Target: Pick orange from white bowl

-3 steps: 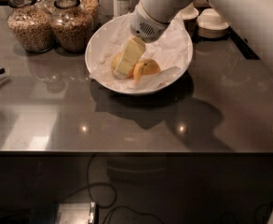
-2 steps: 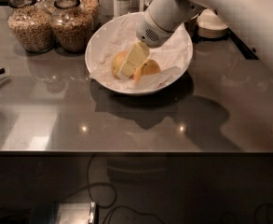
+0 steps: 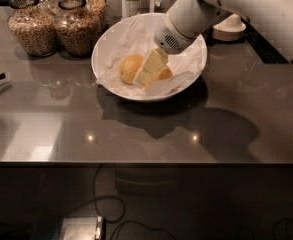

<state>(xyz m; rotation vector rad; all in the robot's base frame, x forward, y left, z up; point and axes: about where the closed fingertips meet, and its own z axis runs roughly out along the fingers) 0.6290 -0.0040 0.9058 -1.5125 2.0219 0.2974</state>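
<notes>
1. Dark and glossy, the grey tabletop [image 3: 136, 134] fills the scene and mirrors small spots of light near its front edge.
2. Two round glass jars [image 3: 56, 26] filled with brown grain stand at the back left, just beside the wide, shallow, glossy white bowl [image 3: 102, 51].
3. Crumpled white paper [image 3: 136, 34] lines the bowl.
4. The pale yellow-orange round orange [image 3: 130, 67] lies on the paper left of the bowl's middle.
5. A deeper-orange round fruit [image 3: 164, 74] sits to its right, partly hidden.
6. The white robot arm [image 3: 196, 14] reaches down from the upper right into the bowl.
7. Its cream-coloured gripper [image 3: 145, 75] points down between the two fruits, touching or nearly touching both; I cannot tell whether it is spread or pressed together.
8. A stack of white saucers [image 3: 229, 30] stands behind the bowl at the right, partly covered by the arm.
</notes>
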